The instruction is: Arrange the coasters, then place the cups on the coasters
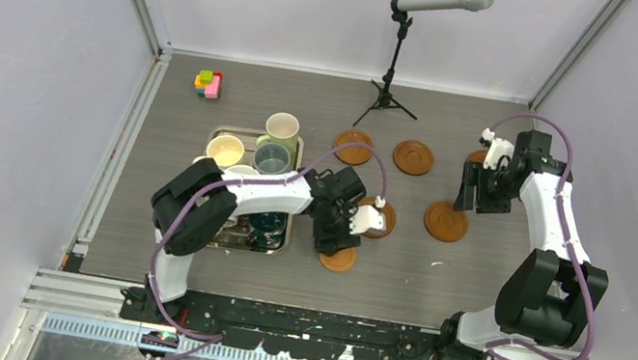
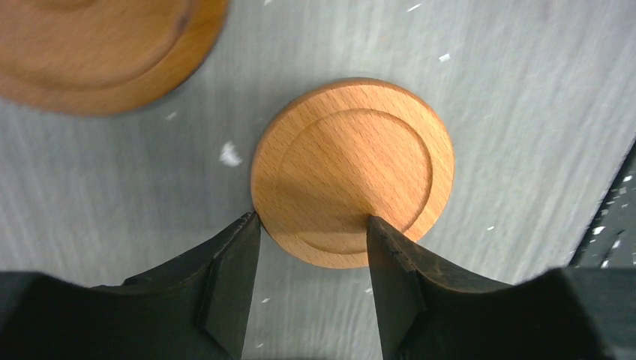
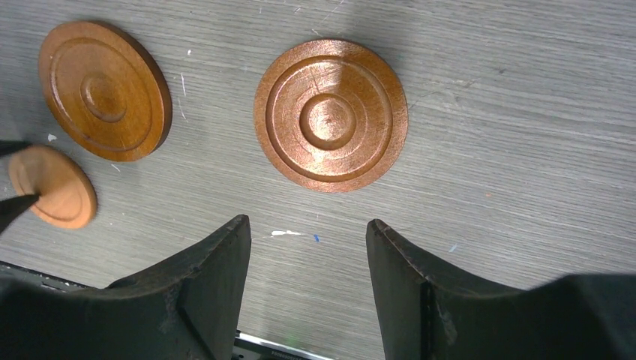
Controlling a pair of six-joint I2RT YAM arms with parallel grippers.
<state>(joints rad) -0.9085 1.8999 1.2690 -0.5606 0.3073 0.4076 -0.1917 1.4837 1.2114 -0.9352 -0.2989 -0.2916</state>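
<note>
Grey wood-grain surface (image 1: 436,278) between white walls, a grey microphone on a black tripod stand (image 1: 443,0) at its far side. The left end effector (image 2: 311,221) hangs low over a pale round wooden coaster (image 2: 352,172), its black jaws about half open and holding nothing. The disc's near edge lies between the fingertips (image 2: 244,240), and the disc is wider than the gap. Whether the tips touch it cannot be told. A darker brown wooden coaster (image 2: 97,45) lies ahead and to the left in that wrist view, apart from the pale one.

The right end effector (image 3: 307,225) hovers with its jaws partly open and empty. A reddish-brown ringed wooden coaster (image 3: 330,115) lies flat just beyond its fingertips, and a second ringed coaster (image 3: 103,90) lies further to its left.

Just to the left of the left end effector, a rectangular steel tray (image 1: 245,132) holds mugs standing upright, among them a cream mug (image 1: 225,151), a pale green mug (image 1: 282,127) and a grey-blue mug (image 1: 272,158).
</note>
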